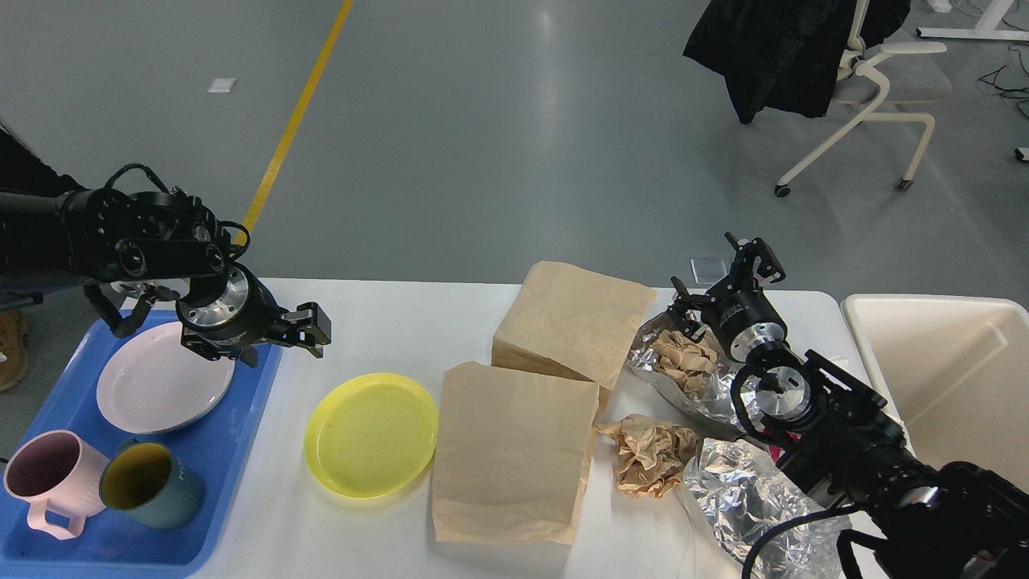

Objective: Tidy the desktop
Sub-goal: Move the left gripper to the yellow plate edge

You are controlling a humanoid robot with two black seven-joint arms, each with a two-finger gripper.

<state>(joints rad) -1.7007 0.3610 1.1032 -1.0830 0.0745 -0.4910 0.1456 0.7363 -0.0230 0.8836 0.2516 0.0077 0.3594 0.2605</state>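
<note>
The left gripper (pixel 280 342) has its jaws apart, empty, well above the tray's (pixel 48 402) right edge, its arm reaching in level from the left. The right gripper (pixel 723 281) also stands with jaws apart, empty, pointing far over crumpled foil (pixel 683 386). The tray holds a pale plate (pixel 153 390), a pink mug (pixel 44 478) and a dark cup (pixel 149 486). A yellow plate (pixel 370 434) and two paper bags (pixel 506 458) lie on the desktop (pixel 386 314), which spans the near scene. A cream bin (pixel 940 362) stands at right.

One head view looks forward and down from above the near edge of the desktop (pixel 386 322), close over it, with grey floor (pixel 498 145) beyond.
</note>
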